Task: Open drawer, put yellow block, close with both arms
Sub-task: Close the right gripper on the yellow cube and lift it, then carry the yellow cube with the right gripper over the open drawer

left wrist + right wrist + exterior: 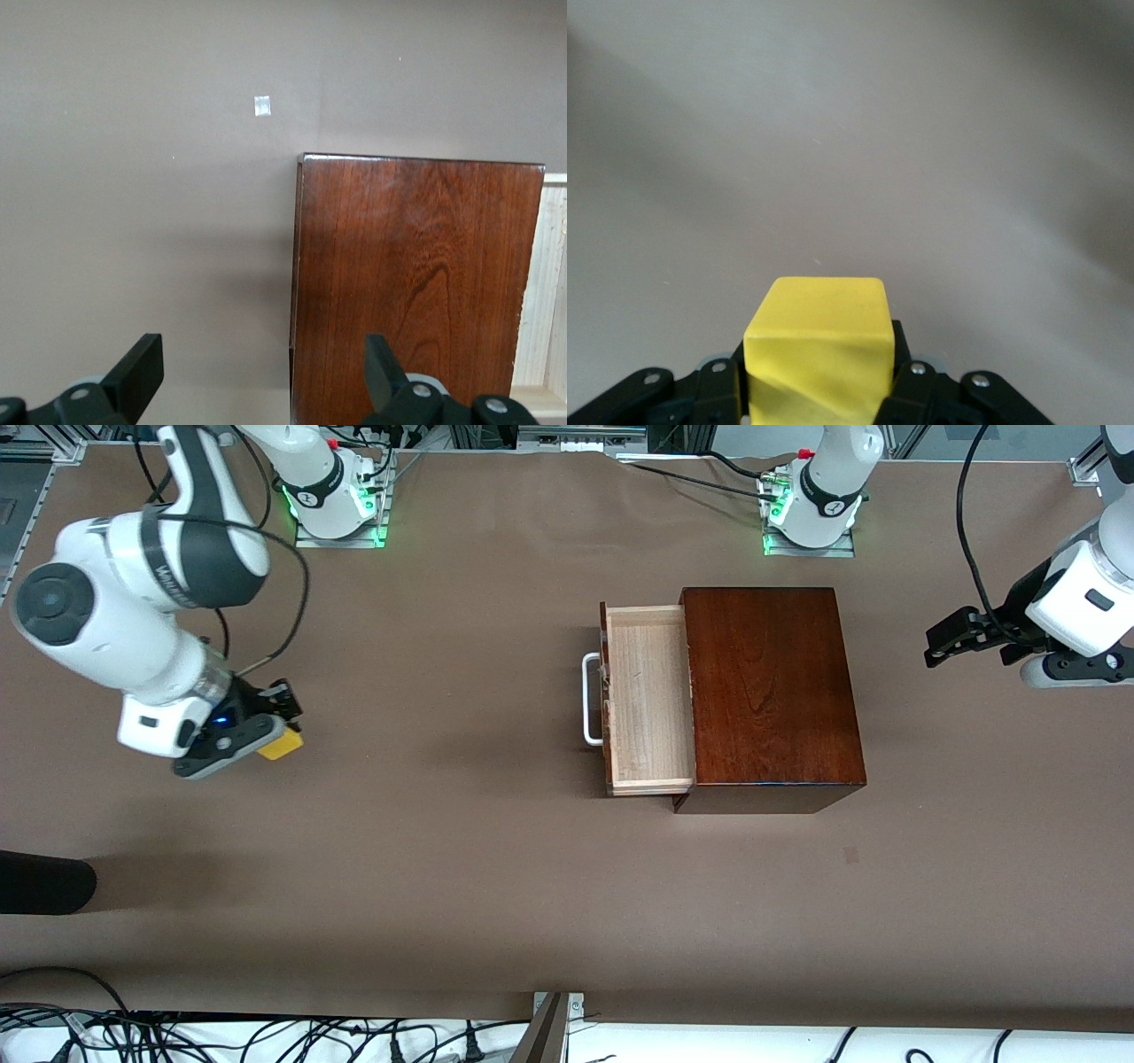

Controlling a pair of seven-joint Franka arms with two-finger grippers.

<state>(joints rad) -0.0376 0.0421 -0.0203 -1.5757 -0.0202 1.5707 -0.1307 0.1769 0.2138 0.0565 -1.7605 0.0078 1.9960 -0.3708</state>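
right gripper (pixel 276 731) grasping yellow block (pixel 281 745), drawer (pixel 645 695) open

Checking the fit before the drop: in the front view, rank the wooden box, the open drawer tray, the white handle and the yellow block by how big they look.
1. wooden box
2. drawer tray
3. white handle
4. yellow block, partly hidden by the right gripper holding it

Front camera high, facing arm bases, whole worktop (pixel 443 886) seen. Left wrist camera looks down close on wooden box (pixel 416 283), shared with front view. Right wrist camera close above bare worktop.
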